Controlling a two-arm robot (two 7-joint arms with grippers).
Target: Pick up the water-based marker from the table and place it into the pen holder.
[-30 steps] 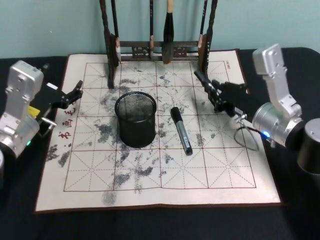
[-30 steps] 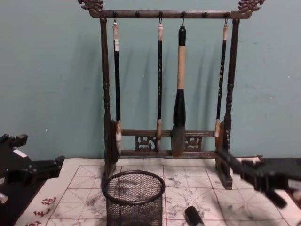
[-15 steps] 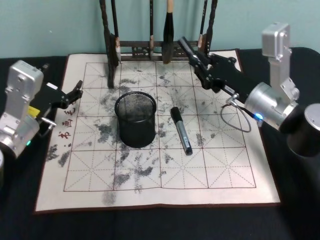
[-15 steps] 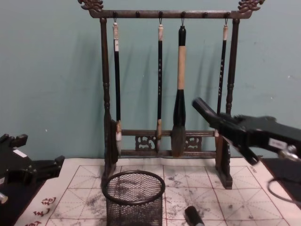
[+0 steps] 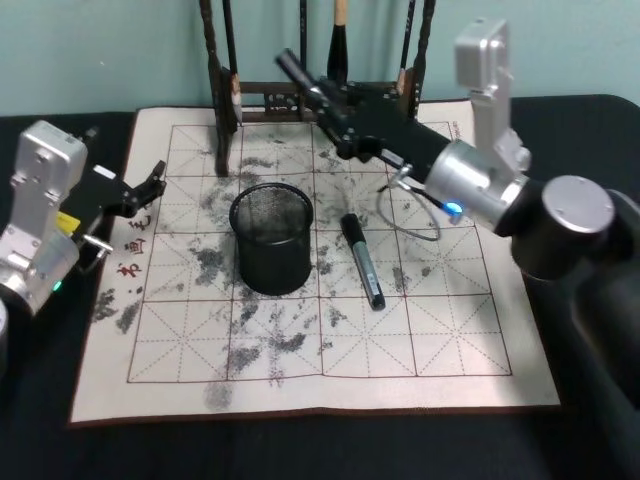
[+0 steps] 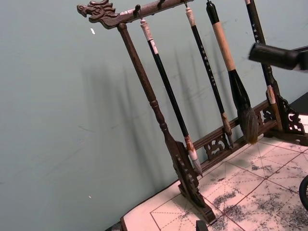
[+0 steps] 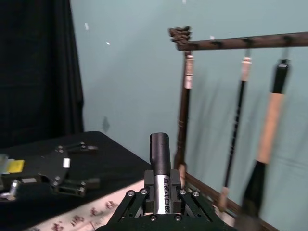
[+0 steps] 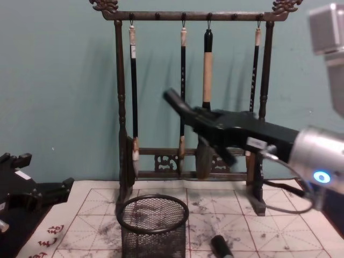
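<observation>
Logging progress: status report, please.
Right gripper shut on a marker, raised near the brush rack. Left gripper parked, left edge of mat. Second marker lying beside pen holder.

The chest view's lower edge cuts off the base of the holder and, right of it, all of the marker but its cap. Behind the holder, the head view crops the top of the rack. Lettering on the pen in the right gripper is readable in the right wrist view

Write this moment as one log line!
right end effector: holding marker aloft | other marker: on mat beside pen holder | left end effector: parked left
</observation>
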